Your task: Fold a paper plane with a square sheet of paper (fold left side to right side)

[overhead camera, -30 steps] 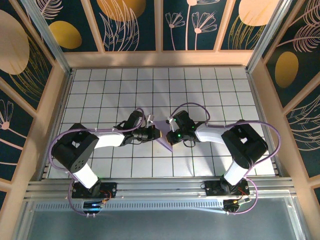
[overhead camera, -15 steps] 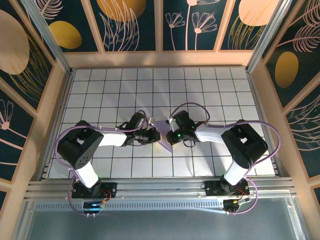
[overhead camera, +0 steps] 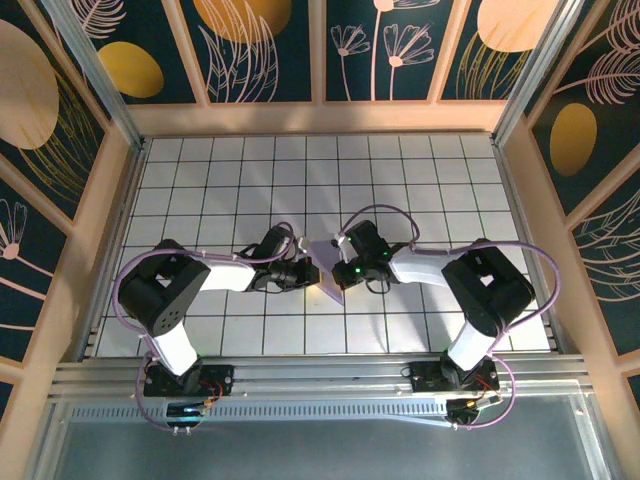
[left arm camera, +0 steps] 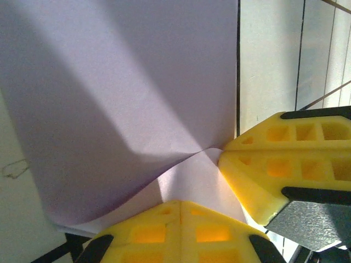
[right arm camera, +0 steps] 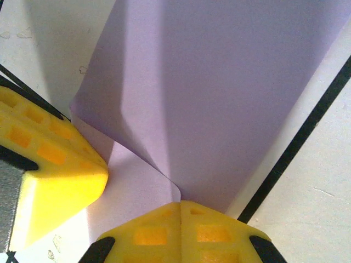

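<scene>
While your left fingers and right fingers — both closed — press the square sheet of paper, you seem mid-crease; next, slide along the fold.

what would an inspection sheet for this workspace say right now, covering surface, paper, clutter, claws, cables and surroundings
surface: white grid table, bare tiles on all sides of the work area
job's things: lavender paper partly folded, lying at table centre between the two arms, one layer curling up at the fold
clutter: nothing seen
claws: left claw shut, tips against the paper's lower layer; right claw shut, tips at the fold; whether either pinches the paper cannot be told
cables: purple cables loop along both arms
surroundings: dark blue floral wall panels; metal rail at the near edge
</scene>
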Controlling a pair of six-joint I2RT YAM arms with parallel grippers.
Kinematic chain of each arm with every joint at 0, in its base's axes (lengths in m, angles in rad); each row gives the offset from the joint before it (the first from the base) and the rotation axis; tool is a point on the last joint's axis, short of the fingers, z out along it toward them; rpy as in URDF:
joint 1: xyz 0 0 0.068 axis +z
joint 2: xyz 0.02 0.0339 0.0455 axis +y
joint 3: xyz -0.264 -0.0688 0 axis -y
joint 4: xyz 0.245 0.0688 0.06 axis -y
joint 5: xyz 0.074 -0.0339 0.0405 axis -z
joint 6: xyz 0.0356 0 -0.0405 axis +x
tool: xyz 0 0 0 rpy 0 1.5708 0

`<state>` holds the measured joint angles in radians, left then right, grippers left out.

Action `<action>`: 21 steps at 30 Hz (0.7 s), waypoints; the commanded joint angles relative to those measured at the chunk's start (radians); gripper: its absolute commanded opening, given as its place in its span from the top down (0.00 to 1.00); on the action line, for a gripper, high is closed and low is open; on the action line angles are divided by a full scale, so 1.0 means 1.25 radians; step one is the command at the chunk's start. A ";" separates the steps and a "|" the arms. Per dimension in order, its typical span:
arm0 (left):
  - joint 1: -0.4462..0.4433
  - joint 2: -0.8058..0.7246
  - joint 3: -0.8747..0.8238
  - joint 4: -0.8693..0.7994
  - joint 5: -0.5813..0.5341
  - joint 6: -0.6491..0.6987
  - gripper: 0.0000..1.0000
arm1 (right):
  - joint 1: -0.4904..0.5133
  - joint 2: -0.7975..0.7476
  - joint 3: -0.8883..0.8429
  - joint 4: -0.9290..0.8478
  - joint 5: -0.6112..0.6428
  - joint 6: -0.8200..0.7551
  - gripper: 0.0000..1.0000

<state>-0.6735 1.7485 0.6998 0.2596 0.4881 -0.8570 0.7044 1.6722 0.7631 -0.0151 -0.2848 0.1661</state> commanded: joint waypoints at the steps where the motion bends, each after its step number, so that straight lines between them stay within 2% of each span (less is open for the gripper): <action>1: -0.002 0.017 0.017 -0.024 -0.012 0.017 1.00 | -0.009 0.032 0.001 -0.057 0.039 -0.005 1.00; 10: -0.002 0.031 0.028 -0.063 -0.033 0.015 1.00 | -0.026 0.007 0.010 -0.049 0.018 0.022 0.98; 18: -0.002 0.046 0.034 -0.090 -0.043 0.013 1.00 | -0.071 -0.056 0.066 -0.074 -0.020 0.051 0.68; 21: -0.002 0.045 0.033 -0.092 -0.045 0.012 1.00 | -0.086 -0.097 0.062 -0.107 -0.046 0.067 0.62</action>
<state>-0.6754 1.7748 0.7383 0.2153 0.4713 -0.8570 0.6106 1.6165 0.8173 -0.0872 -0.3122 0.2237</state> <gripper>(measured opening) 0.044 0.370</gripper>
